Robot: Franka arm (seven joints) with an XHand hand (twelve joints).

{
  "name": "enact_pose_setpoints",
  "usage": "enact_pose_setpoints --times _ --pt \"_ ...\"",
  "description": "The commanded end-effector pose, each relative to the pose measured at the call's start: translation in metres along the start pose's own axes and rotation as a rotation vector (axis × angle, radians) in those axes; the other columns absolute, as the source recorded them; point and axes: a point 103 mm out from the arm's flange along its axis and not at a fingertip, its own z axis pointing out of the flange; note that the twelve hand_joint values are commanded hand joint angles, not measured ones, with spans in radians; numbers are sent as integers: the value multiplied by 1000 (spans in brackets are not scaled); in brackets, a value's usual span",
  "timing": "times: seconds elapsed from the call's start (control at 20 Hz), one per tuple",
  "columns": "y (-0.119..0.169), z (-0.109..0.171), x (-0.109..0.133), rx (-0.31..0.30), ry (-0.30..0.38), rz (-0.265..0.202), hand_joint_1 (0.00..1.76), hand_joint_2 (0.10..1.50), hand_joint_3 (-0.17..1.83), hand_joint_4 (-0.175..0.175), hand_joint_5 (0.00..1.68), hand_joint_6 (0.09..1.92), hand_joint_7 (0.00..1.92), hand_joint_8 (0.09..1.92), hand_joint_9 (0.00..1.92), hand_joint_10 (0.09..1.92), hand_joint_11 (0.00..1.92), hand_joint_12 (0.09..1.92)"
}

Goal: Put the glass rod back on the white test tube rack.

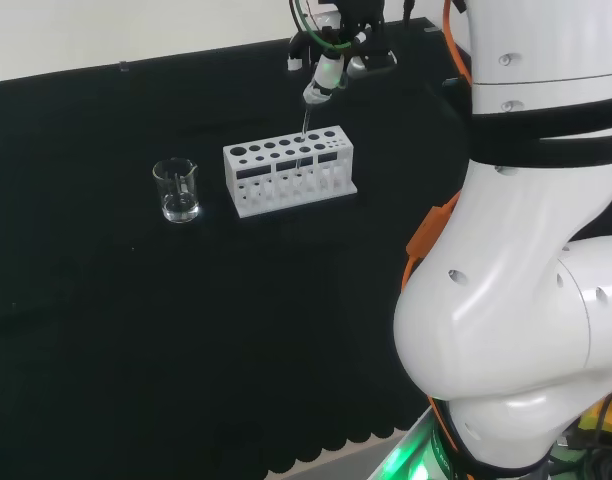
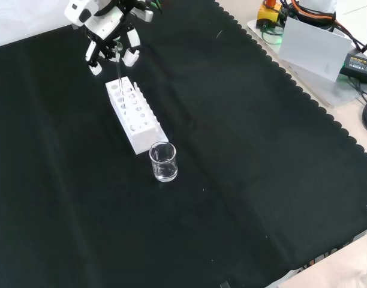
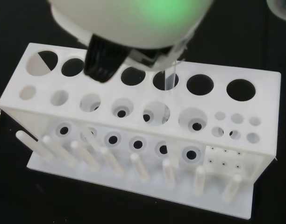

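Black cloth covers most of the bench, its scalloped edge showing along the right side of the front view. My own white arm links rise big at the right of the head view.

On the cloth stands the white plastic test tube rack, a long block with rows of round holes in its top plate and a row of short pegs along its base, as the wrist view shows close up. In the front view the rack runs from upper left to lower right.

My black and white hand hangs just above the far end of the rack in the front view; in the head view the hand sits above the rack's right part. My fingers are curled in and pinch the top of the thin clear glass rod.

That rod hangs nearly upright from my fingertips, and its lower end reaches the rack's top plate. From the wrist the rod crosses one of the large holes in the back row; whether its tip has entered a hole I cannot tell.

A small clear glass beaker stands left of the rack in the head view, apart from it; in the front view the beaker stands just beside the rack's near end.
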Motion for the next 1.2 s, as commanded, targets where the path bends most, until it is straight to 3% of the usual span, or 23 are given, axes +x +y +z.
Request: enact_pose_setpoints --times 0.05,1.2 --pt "-10 -6 -3 -13 -4 7 1165 419 854 -175 409 864 1417 664 1842 224 1892 880" --pt "-62 -65 -11 -87 -9 46 1170 432 839 -175 506 866 1416 659 1839 224 1888 892"
